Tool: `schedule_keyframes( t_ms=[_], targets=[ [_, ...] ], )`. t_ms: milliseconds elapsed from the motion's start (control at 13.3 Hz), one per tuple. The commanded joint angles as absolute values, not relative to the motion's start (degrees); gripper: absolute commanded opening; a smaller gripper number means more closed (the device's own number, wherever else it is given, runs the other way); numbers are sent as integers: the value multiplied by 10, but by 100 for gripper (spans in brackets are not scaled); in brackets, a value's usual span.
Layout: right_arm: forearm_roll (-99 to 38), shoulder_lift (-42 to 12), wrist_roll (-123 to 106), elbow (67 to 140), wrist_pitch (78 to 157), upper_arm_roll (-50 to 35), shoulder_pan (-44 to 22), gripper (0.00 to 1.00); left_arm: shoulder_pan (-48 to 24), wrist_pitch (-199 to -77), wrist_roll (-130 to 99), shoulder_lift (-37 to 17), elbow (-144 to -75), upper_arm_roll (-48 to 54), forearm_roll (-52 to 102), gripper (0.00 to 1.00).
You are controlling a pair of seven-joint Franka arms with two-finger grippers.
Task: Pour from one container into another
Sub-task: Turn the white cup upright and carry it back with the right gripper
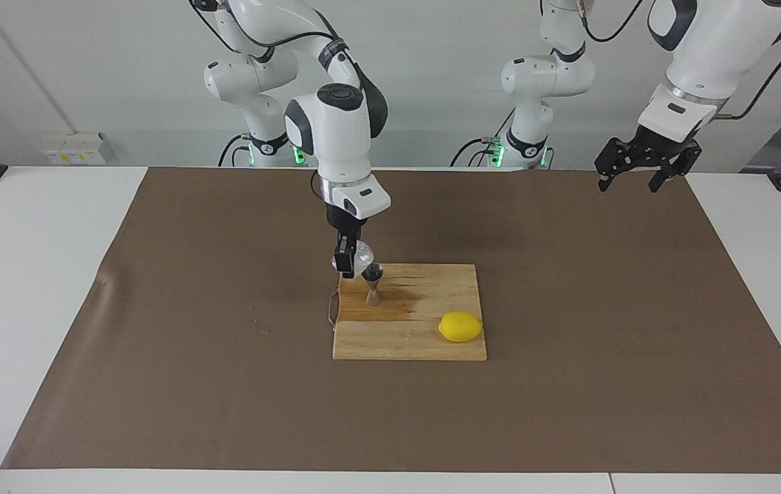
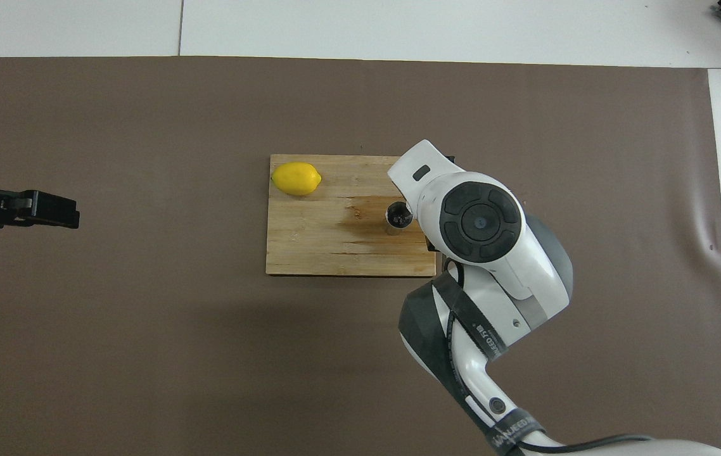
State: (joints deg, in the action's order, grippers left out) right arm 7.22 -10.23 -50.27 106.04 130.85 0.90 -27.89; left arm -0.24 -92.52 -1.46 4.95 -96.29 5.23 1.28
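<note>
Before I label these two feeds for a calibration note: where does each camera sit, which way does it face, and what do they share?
Facing view: high across the table, looking at the robots; both arms show, cut off at the top, the right claw holding the small clear whitish cup over the shiny steel hourglass jigger, the left claw waiting open.
Overhead view: above the robots' end, looking steeply down; the right arm's wrist and the left claw show.
Shared: the wooden cutting board, yellow lemon and jigger.
</note>
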Motion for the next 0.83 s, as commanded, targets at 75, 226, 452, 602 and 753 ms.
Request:
schedule_keyframes(
  t_ms=[75,226,452,602,753],
  targets=[
    [-14,-90,-561,1078,1346,5,-247,29,1,-920,-7,62,-973,54,4,100],
    [-89,-90,-626,1078,1348,5,-226,29,1,-920,-7,62,-973,54,4,100],
    [-191,-90,-741,1081,1348,5,-192,29,1,-920,-7,62,-973,54,4,100],
    [-228,-89,-797,1091,1347,5,-163,29,2,-920,-7,62,-973,54,4,100],
    [-277,-86,-852,1102,1346,5,-134,28,1,-920,-7,62,-973,54,4,100]
  ],
)
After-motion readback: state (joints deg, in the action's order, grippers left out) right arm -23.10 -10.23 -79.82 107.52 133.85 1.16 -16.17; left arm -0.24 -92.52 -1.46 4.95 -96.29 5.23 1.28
